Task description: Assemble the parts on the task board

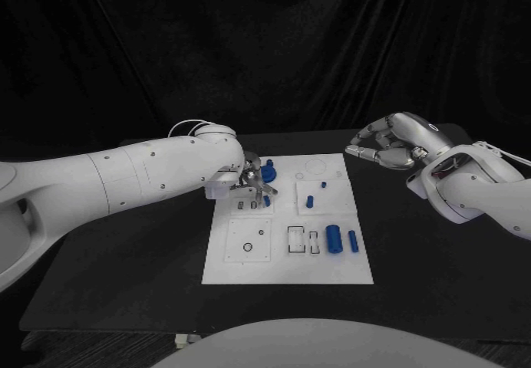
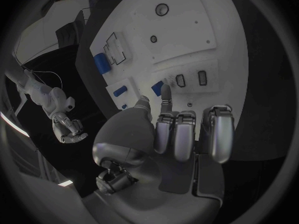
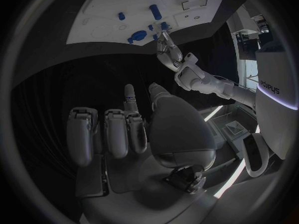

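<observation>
Left hand [image 1: 252, 178] hangs over the board's [image 1: 290, 270] far left corner, thumb and a finger open around a small blue part [image 2: 157, 88] just beside two dark slots [image 2: 190, 78] — it looks ready to grip and seat the piece. Better to square the part to the slot first, then press straight down. Right hand [image 1: 395, 142] waits off the board's far right corner, fingers curled on nothing. More parts [image 1: 332, 241] lie nearer the front edge.

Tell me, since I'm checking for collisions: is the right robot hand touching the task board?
No: in the head view the right robot hand hangs beyond the task board's far right corner, clear of it.
</observation>
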Available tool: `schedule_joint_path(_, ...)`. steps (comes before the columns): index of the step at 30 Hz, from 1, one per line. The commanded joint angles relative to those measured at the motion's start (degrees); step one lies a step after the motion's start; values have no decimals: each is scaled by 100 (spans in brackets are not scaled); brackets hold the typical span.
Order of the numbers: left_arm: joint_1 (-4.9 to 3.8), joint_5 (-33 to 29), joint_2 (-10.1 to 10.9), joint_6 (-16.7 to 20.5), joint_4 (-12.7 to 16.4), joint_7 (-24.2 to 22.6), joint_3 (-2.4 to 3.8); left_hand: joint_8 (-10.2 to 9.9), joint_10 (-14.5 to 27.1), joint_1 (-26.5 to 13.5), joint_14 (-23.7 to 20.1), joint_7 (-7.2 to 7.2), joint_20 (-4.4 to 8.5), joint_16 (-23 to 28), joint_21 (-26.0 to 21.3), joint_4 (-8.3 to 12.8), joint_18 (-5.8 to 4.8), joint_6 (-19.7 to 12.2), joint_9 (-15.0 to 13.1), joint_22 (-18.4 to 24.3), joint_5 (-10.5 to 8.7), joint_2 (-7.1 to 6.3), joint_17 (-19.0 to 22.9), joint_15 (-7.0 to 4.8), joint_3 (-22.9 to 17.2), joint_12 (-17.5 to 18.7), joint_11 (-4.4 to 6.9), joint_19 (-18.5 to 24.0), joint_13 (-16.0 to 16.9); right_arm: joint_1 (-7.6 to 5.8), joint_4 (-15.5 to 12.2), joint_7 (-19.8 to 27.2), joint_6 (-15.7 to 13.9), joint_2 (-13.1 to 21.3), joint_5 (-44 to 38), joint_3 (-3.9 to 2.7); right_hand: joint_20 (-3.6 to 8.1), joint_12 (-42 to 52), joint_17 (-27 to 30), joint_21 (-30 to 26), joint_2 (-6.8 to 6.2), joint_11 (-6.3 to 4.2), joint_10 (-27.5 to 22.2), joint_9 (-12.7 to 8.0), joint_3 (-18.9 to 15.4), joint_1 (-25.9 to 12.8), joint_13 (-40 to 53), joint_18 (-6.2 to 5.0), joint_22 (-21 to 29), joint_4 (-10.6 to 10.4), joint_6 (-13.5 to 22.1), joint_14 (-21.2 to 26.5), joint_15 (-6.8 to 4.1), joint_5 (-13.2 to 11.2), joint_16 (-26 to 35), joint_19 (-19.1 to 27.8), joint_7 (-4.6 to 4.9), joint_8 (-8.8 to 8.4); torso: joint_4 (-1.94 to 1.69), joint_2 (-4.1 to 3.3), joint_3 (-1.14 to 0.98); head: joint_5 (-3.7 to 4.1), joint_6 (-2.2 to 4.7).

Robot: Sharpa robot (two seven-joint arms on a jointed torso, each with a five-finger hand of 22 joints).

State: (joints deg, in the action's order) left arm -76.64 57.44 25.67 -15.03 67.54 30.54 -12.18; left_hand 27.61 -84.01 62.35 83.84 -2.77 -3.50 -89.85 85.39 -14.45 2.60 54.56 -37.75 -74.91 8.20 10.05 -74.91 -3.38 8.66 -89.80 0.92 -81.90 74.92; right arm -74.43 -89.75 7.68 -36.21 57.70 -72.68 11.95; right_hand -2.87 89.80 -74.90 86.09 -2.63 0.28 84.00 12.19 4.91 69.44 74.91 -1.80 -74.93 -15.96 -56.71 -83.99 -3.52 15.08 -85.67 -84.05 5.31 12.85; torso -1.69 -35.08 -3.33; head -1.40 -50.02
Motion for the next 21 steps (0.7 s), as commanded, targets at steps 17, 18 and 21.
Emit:
schedule_joint_path(17,89,4,-138,-162,-194,-139,6,-167,-599,155,616,-35,-6,-15,-54,125,-2,62,-69,-702,94,30,-1509,47,-165,-20,-47,93,1508,13,19,-37,39,-15,-33,-4,-39,20,-328,-39,7,60,600,11,-2,61,1509,58,-1348,28,-2,-396,52,53,10,-372,6,14,-5,17,3,49,2)
schedule_joint_path(18,92,4,-143,-174,-201,-141,6,-178,-599,162,616,-35,-6,-15,-58,134,-1,63,-73,-697,98,29,-1509,47,-174,-20,-47,99,1508,13,21,-36,39,-17,-33,-4,-39,20,-328,-39,7,60,600,11,-2,61,1509,58,-1348,28,-2,-396,52,53,10,-372,6,14,-5,19,2,55,2)
schedule_joint_path(21,101,4,-158,-214,-220,-148,6,-209,-599,174,616,-38,-8,-15,-72,151,4,59,-82,-681,108,35,-1509,48,-200,-20,-49,118,1508,14,26,-32,39,-22,-33,-4,-39,20,-328,-39,7,60,600,11,-2,61,1509,58,-1348,28,-2,-396,52,53,10,-372,6,14,-3,23,1,57,2)
